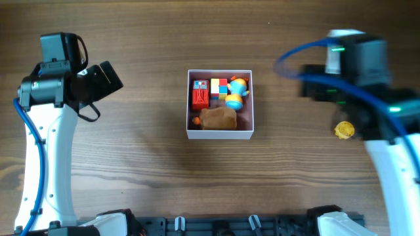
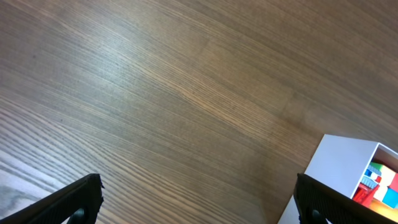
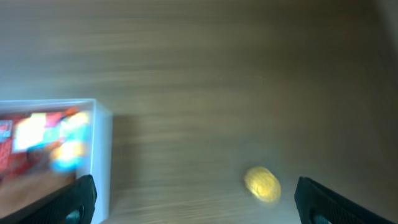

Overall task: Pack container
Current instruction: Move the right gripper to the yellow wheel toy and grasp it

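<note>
The container (image 1: 220, 134) is a shallow square white-walled box at the table's middle. It holds a red toy (image 1: 200, 95), a multicoloured block (image 1: 218, 88), a blue and yellow toy (image 1: 236, 92) and a brown piece (image 1: 218, 118). A small yellow toy (image 1: 344, 130) lies on the table to the right, and it shows in the right wrist view (image 3: 262, 184), blurred. My right gripper (image 3: 196, 202) is open and empty above the table to the right of the container (image 3: 99, 155). My left gripper (image 2: 199, 202) is open and empty, left of the container (image 2: 336, 168).
The wooden table (image 1: 144, 170) surrounds the container. A black rail (image 1: 223, 226) runs along the front edge between the arm bases.
</note>
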